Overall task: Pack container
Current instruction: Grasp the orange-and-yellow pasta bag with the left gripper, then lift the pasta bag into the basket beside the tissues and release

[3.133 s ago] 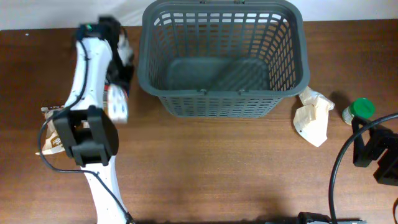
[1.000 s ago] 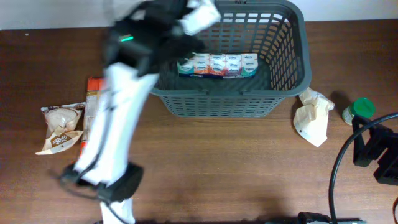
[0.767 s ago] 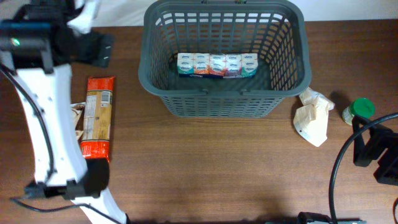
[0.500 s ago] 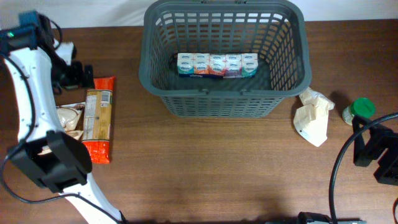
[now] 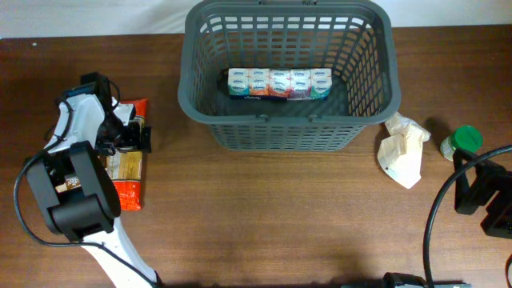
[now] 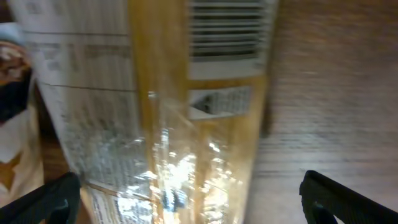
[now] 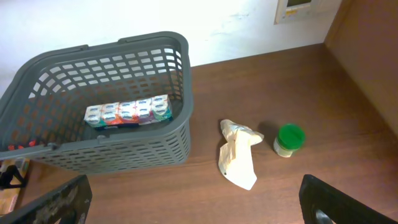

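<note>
Container — at rear centre of the table, one row of cartons on its base — stands part-filled; left gripper, jaws wide and empty, hangs over the orange packet, seemingly its next load; right gripper sits open, empty.

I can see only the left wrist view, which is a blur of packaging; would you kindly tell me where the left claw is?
Observer: The left claw is low over the orange packet, which lies left of the container.
Operator: Thank you. Is anything inside the container?
Observer: Yes, a row of small packs lies on its base, toward the far wall.
Operator: What is on the other side?
Observer: A crumpled cream bag and a green-lidded jar sit right of the container.
</note>
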Robot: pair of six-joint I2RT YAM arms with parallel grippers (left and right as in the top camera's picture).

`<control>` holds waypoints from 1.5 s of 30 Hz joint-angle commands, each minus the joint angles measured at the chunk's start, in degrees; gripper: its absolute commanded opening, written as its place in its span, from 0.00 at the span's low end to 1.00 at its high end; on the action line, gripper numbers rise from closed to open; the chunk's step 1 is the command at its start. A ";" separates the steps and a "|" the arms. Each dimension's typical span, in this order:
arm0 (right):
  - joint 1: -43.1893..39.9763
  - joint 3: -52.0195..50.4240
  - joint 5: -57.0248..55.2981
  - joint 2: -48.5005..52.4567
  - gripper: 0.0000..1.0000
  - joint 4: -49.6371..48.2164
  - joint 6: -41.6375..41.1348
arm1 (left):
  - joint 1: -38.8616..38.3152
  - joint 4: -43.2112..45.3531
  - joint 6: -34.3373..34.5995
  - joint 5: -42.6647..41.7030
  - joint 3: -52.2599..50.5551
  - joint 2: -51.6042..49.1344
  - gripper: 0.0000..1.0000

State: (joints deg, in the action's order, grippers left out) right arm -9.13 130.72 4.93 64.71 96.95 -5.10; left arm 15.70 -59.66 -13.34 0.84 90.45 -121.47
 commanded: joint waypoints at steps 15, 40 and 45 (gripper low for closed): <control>0.11 -0.04 -0.72 0.15 0.99 0.33 0.22 | 0.96 1.70 3.02 -0.24 -2.62 -3.23 0.04; 0.11 -0.04 -0.72 0.15 0.99 0.33 0.22 | -21.38 -27.17 -34.60 -11.17 89.29 -1.86 0.02; 0.11 -0.04 -0.72 0.15 0.99 0.33 0.22 | -39.50 -27.54 -59.28 -11.13 86.03 -1.42 0.02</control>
State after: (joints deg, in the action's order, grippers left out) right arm -9.13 130.65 4.93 64.77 96.95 -5.15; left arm -16.99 -88.05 -53.89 -8.36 177.90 -125.40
